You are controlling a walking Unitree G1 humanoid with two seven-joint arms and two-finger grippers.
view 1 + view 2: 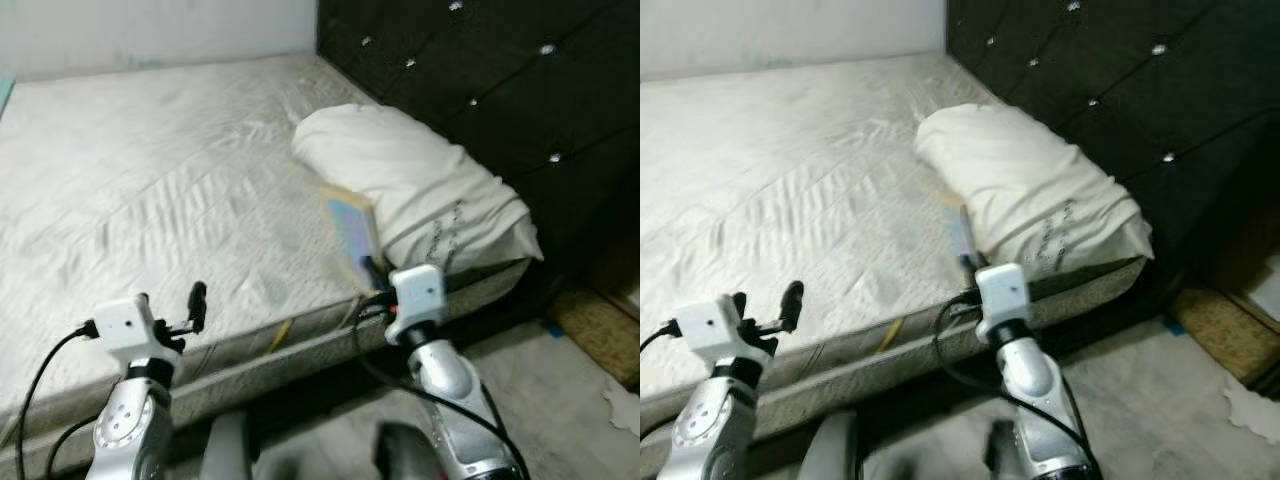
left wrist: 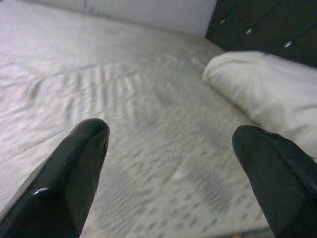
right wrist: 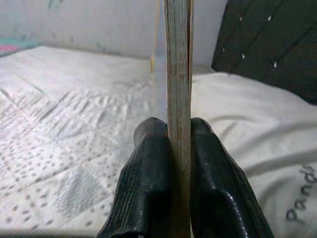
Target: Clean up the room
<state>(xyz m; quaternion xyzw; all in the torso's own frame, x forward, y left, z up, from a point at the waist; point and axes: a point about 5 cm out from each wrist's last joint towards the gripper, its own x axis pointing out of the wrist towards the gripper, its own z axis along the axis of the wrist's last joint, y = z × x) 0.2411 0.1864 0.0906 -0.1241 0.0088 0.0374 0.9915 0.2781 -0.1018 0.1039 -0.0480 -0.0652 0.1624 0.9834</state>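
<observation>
My right tool is shut tight on a book. In the right wrist view the two black fingers press on both flat sides of it, and I see the book's thin edge standing straight up between them. From the head views the book is held up over the near edge of the bed, close to the corner by the dark headboard. It is just beside the white pillow, and I cannot tell if it touches the pillow.

I think the book is light and stiff. It is thin, so it should not bend much. The cover may be smooth, so it could slip or swing if I move fast. The hold is low down on the book, near one end, and most of the book sticks up past the fingers. A hold closer to the middle would be steadier, but this one looks firm enough if I go slowly.

My right arm reaches forward from low down, with the wrist about level with the edge of the bed and the tool pointing forward and toward the pillow.

My left tool is open and holds nothing. Its fingers are spread wide over the soft white mattress. The left arm is bent up at the near edge of the bed, well apart from the book, and it is just waiting there.
</observation>
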